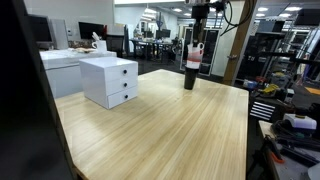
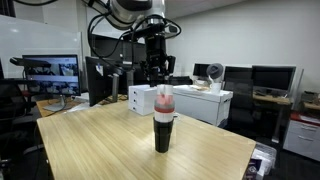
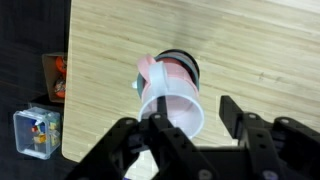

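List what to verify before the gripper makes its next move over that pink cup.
1. Jaws apart: ok. The fingers of the gripper stand apart in the wrist view.
2. Gripper clear of the pink cup: cannot tell. The fingertips hang right at its top.
3. Cup upright on the black cylinder: ok.
4. Stack in from the edge of the table: ok.
5. White drawer unit apart from the stack: ok.
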Robot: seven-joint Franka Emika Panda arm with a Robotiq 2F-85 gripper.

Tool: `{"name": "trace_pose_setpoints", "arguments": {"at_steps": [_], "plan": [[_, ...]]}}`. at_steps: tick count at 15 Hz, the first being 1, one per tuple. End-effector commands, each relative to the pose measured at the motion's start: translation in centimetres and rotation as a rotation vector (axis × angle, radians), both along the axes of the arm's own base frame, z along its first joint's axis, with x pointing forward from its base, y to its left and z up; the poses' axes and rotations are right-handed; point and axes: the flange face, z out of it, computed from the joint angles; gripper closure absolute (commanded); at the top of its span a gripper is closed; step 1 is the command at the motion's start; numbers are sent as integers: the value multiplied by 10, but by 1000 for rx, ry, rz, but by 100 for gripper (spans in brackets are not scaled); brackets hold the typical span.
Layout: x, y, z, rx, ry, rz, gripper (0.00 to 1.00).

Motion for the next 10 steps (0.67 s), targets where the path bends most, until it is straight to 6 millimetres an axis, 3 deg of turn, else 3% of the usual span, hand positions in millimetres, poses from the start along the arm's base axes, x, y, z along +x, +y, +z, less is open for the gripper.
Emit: {"name": "trace_pose_setpoints", "arguments": {"at_steps": [1, 3, 5, 8, 10], "plan": [[-10, 0, 10, 0, -23, -21, 10], [-15, -5, 23, 19, -55, -57, 0], [-26, -11, 41, 57, -95, -105, 0], [-58, -26, 76, 126, -207, -205, 0], [-70, -33, 84, 140, -269, -288, 0]]}}
